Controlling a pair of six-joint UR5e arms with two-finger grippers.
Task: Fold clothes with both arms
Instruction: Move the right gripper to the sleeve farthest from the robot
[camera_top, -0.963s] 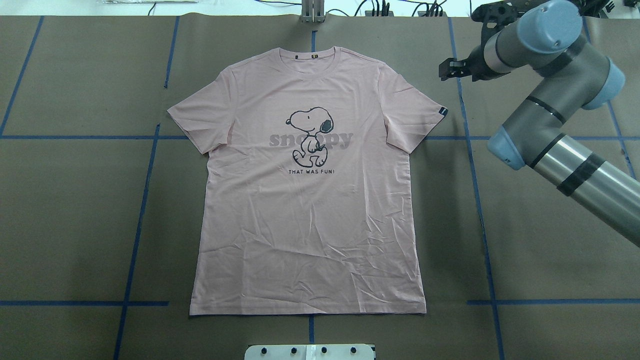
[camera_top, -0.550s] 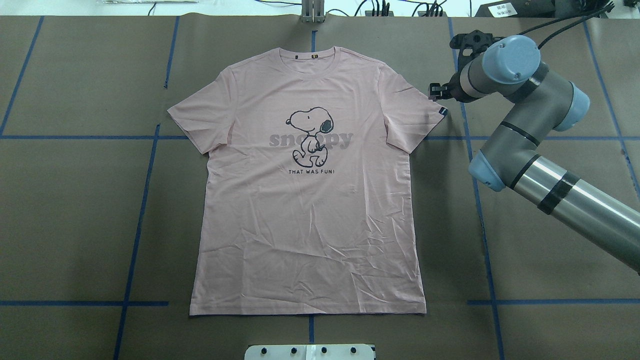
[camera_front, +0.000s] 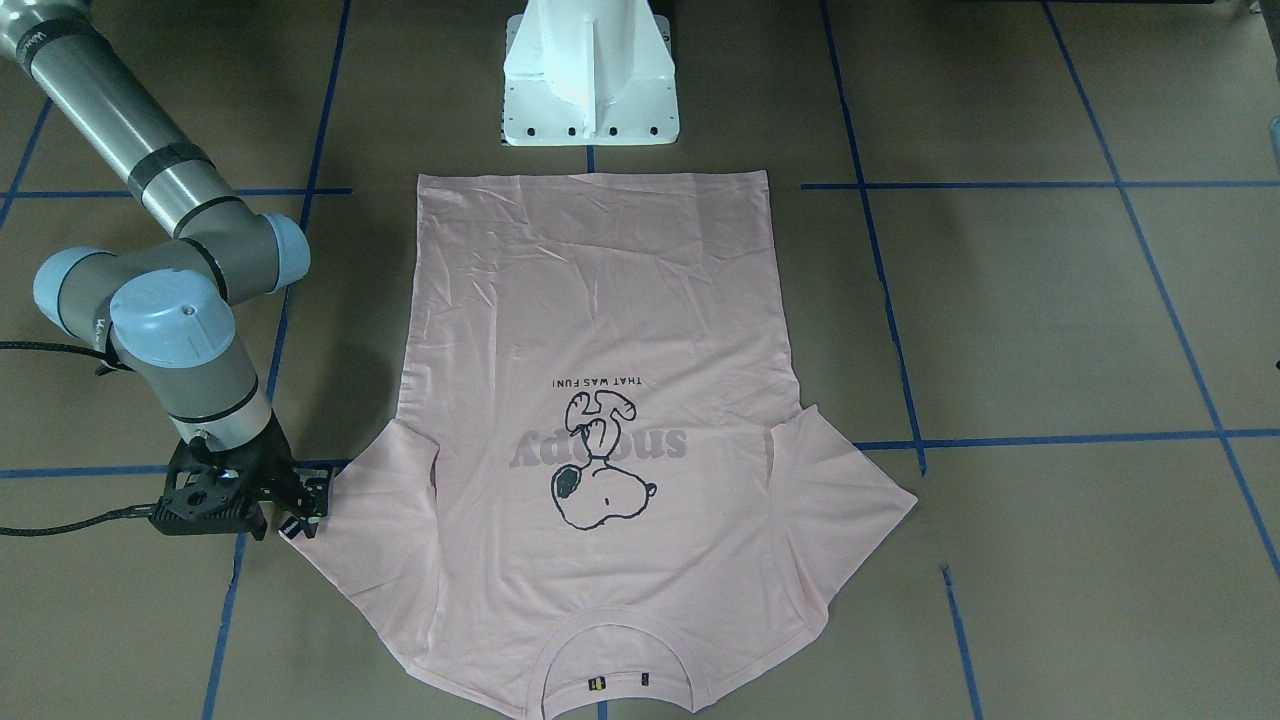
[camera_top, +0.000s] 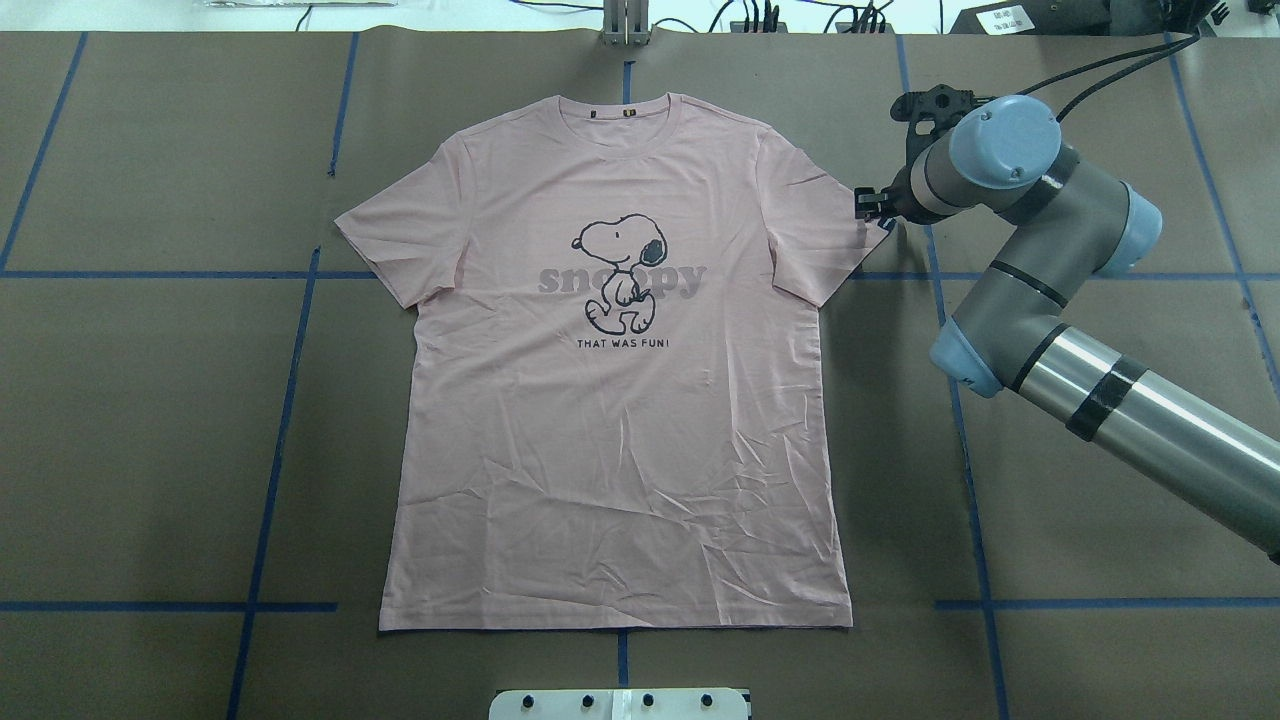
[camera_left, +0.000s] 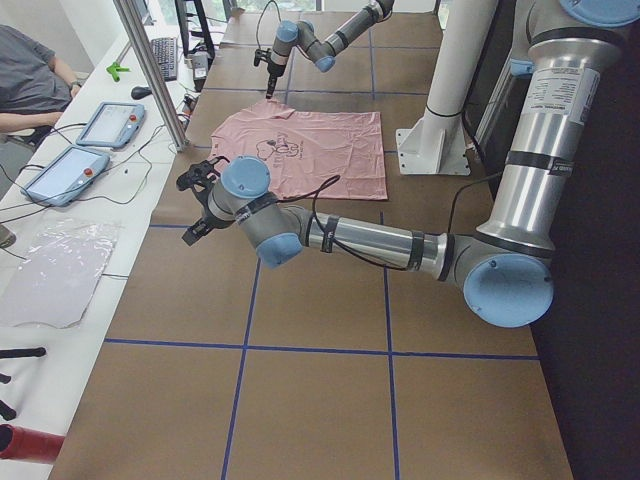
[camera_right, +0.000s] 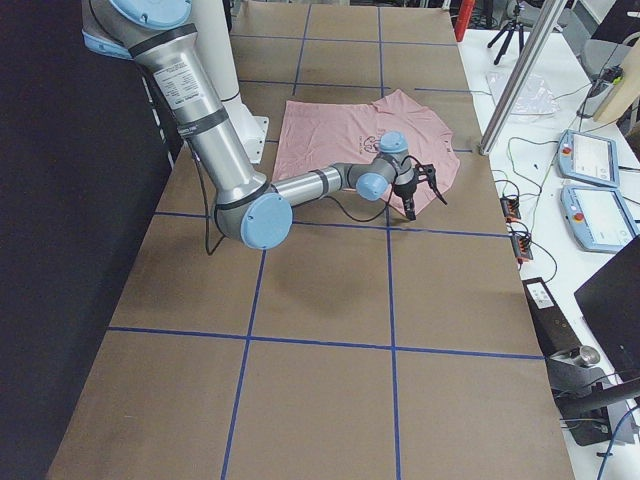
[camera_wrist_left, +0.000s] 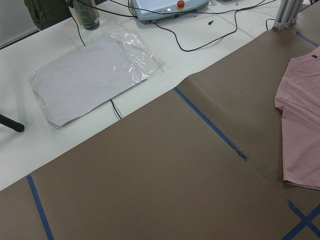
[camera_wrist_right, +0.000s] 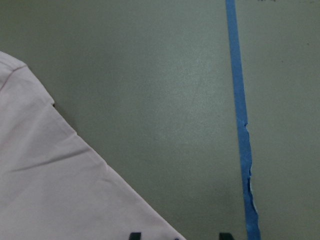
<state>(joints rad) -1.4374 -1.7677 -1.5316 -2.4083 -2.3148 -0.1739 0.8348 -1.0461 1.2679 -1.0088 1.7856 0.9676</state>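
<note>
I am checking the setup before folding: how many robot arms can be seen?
2. The right arm reaches to the T-shirt sleeve; the left arm is over the table's left end, away from the shirt.

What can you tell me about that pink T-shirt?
The T-shirt is pale pink, soft-looking cloth, short-sleeved, lightly creased. It lies flat and unfolded on the table, print up: a black-and-white cartoon dog over grey lettering. Its collar points away from the robot. The open right tool is at one sleeve tip; contact is unclear.
</note>
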